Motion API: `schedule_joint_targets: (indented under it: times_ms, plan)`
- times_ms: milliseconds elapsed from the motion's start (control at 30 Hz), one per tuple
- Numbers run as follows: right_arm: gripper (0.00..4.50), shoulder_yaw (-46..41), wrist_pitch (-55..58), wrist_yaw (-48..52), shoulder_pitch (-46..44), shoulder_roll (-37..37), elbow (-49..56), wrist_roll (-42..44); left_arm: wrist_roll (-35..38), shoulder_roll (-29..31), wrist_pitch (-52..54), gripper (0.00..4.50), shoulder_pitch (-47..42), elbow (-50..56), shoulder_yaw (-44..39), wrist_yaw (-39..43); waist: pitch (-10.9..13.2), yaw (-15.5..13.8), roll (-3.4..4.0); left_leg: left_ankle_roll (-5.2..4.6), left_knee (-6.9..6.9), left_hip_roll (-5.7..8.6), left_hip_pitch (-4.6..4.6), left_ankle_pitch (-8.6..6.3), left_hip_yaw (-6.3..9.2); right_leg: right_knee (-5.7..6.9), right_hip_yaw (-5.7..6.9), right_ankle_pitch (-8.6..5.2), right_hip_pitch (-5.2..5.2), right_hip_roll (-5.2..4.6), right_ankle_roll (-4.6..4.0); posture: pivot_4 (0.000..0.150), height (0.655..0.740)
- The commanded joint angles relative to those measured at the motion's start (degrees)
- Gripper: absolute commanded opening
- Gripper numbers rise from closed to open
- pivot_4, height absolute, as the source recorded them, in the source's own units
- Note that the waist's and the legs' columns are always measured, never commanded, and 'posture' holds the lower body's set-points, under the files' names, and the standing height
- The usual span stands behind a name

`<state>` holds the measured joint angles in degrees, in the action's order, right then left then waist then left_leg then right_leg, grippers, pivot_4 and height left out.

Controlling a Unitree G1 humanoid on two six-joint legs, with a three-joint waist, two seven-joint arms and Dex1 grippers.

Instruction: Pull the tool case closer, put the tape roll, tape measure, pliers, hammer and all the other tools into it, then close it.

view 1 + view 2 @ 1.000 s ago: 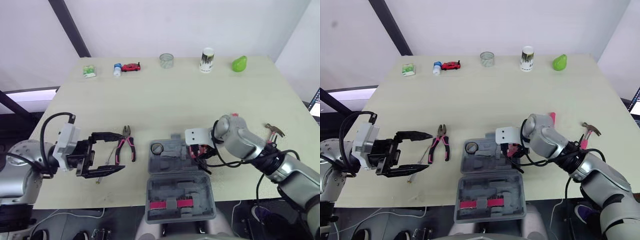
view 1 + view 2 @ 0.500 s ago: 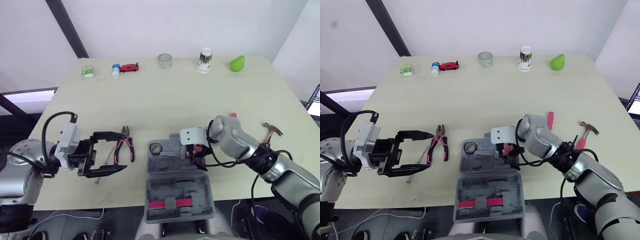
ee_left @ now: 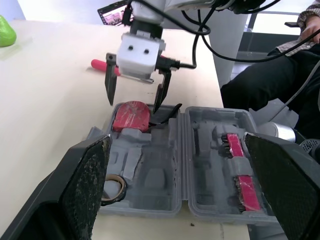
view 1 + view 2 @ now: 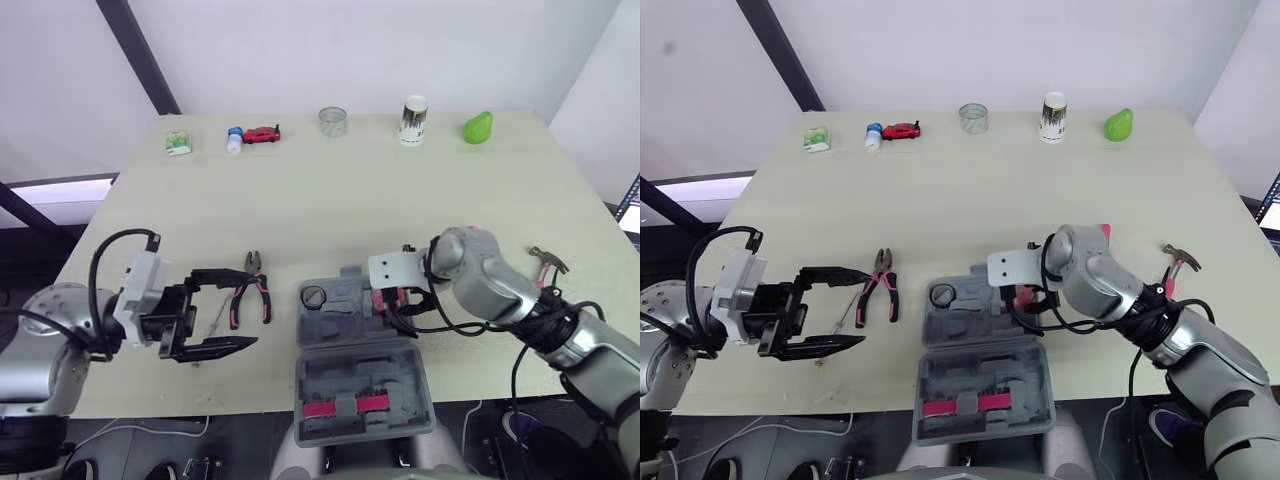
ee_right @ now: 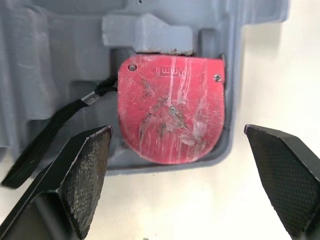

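Right wrist view: my right gripper (image 5: 177, 132) is spread wide over the red tape measure (image 5: 171, 107), which sits in a corner pocket of the tool case (image 5: 55, 60). My left gripper (image 4: 246, 310) gapes beside the pliers (image 4: 250, 293).

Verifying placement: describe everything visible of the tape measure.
The tape measure is a red, scratched plastic body with a rounded end, two screws and embossed lettering. It lies flat in a corner pocket of the grey tool case, its black strap trailing across the tray. The right gripper hovers open above it, fingers spread to either side.
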<state>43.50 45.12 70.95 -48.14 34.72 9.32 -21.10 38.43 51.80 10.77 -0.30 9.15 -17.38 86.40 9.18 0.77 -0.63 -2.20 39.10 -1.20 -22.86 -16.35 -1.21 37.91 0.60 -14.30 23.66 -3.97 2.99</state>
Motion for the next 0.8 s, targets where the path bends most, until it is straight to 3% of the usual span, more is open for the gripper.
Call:
schedule_joint_targets:
  times_ms: [33,167,300,800]
  plan:
    - [4.45,-9.4,1.31,0.52,4.48,2.32,5.0,6.41,0.56,-0.15,-0.37,4.5,0.09,1.76,-0.69,-0.26,0.0,-0.21,-0.02,0.0,0.0,-0.01,-0.02,0.0,0.05,-0.05,0.04,0.0,-0.04,-0.03,0.0,0.15,0.74]
    - [4.45,-21.06,-8.16,-0.13,11.74,1.41,4.42,17.23,0.5,-0.17,-0.47,4.5,-0.19,1.32,-0.57,-0.08,-0.01,-0.06,-0.04,0.0,0.0,-0.01,-0.01,0.0,0.03,-0.04,0.02,0.0,-0.04,-0.03,0.01,0.15,0.74]
    - [2.68,-26.48,-15.58,-1.39,17.05,1.3,3.51,22.7,0.31,-0.22,-0.52,4.5,-0.86,0.57,0.0,0.26,0.02,0.04,-0.01,-0.01,-0.01,-0.02,-0.01,0.0,0.04,-0.03,0.03,0.0,-0.05,-0.01,0.0,0.15,0.74]
    - [2.68,-29.69,-30.91,-10.7,24.48,-8.17,-12.85,27.46,-0.49,-0.01,-2.03,4.5,-4.2,-3.61,2.02,2.51,0.02,0.03,-0.02,-0.01,0.0,0.0,0.02,0.0,0.01,-0.01,0.0,0.0,-0.07,0.0,0.01,0.15,0.74]
